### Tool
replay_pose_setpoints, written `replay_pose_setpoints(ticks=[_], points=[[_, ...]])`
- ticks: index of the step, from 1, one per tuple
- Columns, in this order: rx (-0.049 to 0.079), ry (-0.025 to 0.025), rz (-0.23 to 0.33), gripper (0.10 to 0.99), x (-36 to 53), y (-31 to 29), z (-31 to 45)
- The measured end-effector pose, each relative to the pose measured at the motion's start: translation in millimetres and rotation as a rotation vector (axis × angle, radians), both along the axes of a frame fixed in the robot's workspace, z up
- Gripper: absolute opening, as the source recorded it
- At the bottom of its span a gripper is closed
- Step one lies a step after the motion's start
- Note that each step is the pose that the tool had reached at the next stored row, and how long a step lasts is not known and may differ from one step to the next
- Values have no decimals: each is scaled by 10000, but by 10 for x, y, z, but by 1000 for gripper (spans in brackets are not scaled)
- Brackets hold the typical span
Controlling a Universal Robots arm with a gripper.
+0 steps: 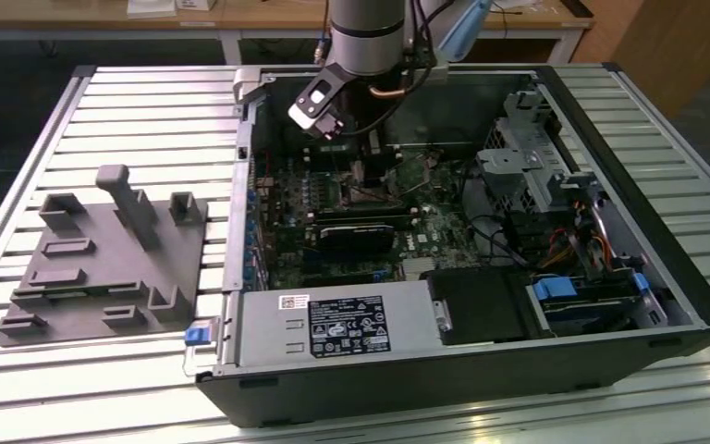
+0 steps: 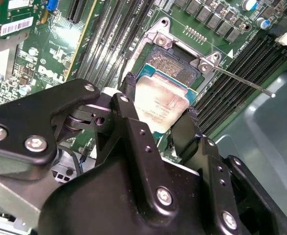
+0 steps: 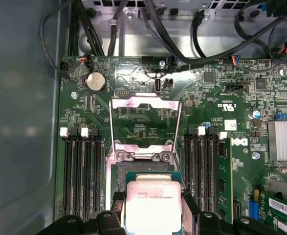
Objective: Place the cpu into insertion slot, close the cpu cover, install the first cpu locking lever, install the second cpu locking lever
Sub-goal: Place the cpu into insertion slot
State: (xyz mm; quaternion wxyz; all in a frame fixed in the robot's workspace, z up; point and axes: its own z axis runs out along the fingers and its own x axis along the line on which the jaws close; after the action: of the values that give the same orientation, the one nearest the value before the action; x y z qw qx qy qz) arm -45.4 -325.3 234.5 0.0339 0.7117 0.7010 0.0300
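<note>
While its two black fingers [image 2: 128, 90] press against opposite edges of the cpu [image 2: 162, 106], the gripper [image 2: 158, 100] is clamped on that chip and holds it silvery-tan top outward, just beside the insertion slot [image 2: 175, 61]. In the first wrist view the gripper [image 3: 152, 201] carries the cpu [image 3: 153, 208] over one edge of the insertion slot [image 3: 133, 167], covering part of it. The rest of the dark, pin-filled centre is exposed. Whether the chip touches the socket cannot be told.

On the side of the insertion slot away from the gripper, the cpu cover [image 3: 145, 104] is swung open on its hinge, its cut-out centre showing green board behind it. A thin metal lever rod [image 2: 243, 82] sticks out from a silver corner bracket of the insertion slot, raised clear of the board. Long black memory slots [image 3: 82, 171] run along two opposite sides of the insertion slot.

In the exterior view the arm [image 1: 365, 37] reaches down into an open computer case [image 1: 454, 379] that lies on a slatted metal tabletop [image 1: 145, 102]. A grey moulded fixture [image 1: 96, 268] sits outside the case, well apart from the insertion slot.
</note>
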Motion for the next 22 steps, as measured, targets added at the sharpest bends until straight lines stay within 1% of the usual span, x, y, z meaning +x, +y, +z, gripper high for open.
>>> replay_pose_setpoints(ticks=[10,22], points=[[5,0,82,541,0,11,-113],[4,0,169,541,0,16,-226]])
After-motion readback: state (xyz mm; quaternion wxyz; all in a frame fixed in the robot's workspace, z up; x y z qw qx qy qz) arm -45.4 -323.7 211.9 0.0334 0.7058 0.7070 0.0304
